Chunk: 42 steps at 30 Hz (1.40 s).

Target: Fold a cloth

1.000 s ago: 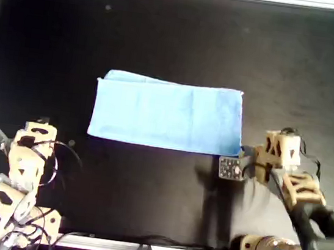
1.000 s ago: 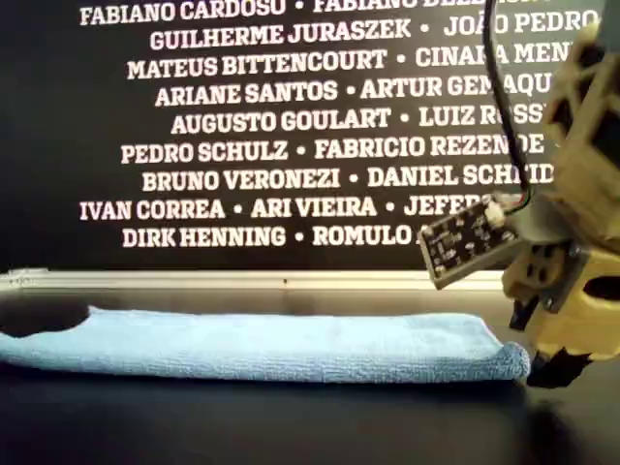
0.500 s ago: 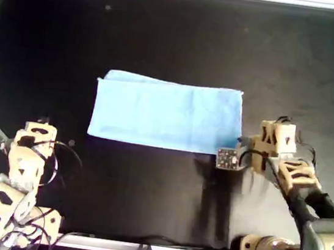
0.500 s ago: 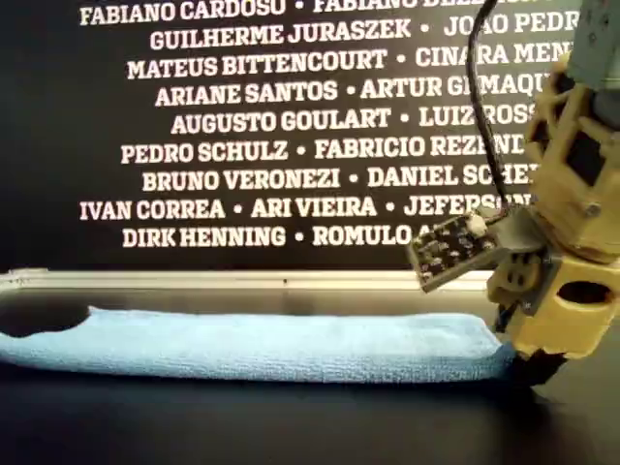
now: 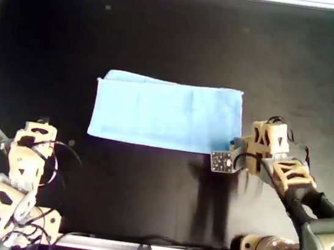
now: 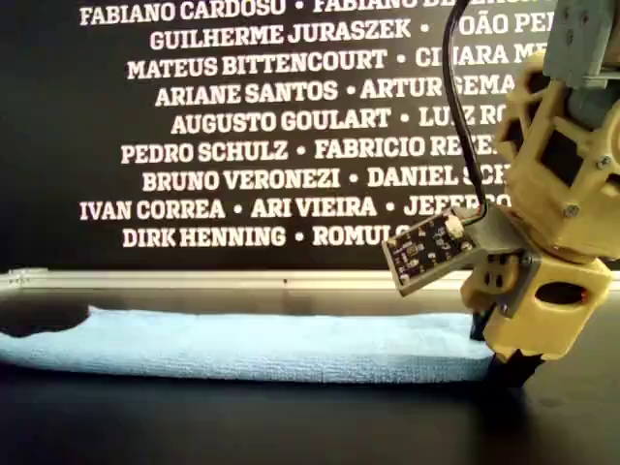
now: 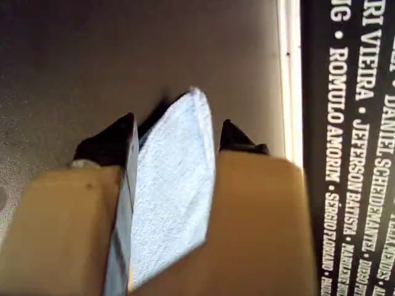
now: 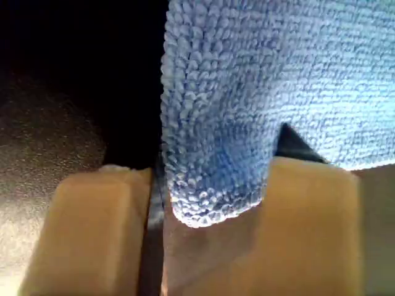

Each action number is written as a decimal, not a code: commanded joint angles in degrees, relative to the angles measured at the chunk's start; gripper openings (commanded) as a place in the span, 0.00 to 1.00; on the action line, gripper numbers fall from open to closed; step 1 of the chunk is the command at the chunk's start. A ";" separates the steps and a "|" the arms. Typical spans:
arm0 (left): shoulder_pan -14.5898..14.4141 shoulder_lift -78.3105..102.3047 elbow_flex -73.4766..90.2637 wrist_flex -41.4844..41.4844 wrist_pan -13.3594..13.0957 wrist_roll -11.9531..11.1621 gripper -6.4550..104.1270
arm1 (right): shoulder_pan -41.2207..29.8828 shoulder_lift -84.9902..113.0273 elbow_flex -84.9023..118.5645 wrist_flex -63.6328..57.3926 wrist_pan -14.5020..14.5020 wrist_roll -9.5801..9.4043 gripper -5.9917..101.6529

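Where the cloth (image 5: 167, 114) lies, folded into a wide flat rectangle, the black counter (image 5: 167, 32) is bare around it. In the exterior view the cloth (image 6: 252, 346) shows as a low, doubled layer resting flat on the counter.

The right gripper (image 5: 240, 147) is at the cloth's corner that is nearest the bottom right of the overhead view. In the exterior view it (image 6: 506, 366) is down at counter level against the cloth's end on the exterior view's right. The right wrist view shows its jaws (image 8: 210, 160) standing apart, with the rounded, looped corner of the cloth (image 8: 247, 92) lying in the gap between them. The fabric fills that gap from one finger to the other, and the jaws have not closed on it. A small dark circuit board (image 5: 220, 162) juts from this gripper's side, just off the cloth's near edge.

The left gripper (image 5: 39, 125) is well apart from the cloth, off the corner nearest the overhead view's bottom left. Its jaws (image 7: 176, 126) are spread and hold nothing, and the cloth (image 7: 173, 172) is seen beyond, through the gap.

Behind the cloth, past a pale metal rail (image 6: 242, 279), hangs a dark banner (image 6: 291, 126) printed with white names.
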 commanded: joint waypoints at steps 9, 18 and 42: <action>0.62 0.79 -0.79 0.09 0.09 0.35 0.49 | 0.53 0.62 -2.81 -2.20 -0.53 0.18 0.02; 0.53 0.79 -0.79 0.09 0.09 0.26 0.49 | 0.62 2.99 -7.65 -2.20 -0.53 0.18 0.06; 0.62 0.79 -0.70 0.09 0.09 0.53 0.49 | 24.08 -19.60 -54.05 -2.11 0.35 -0.35 0.06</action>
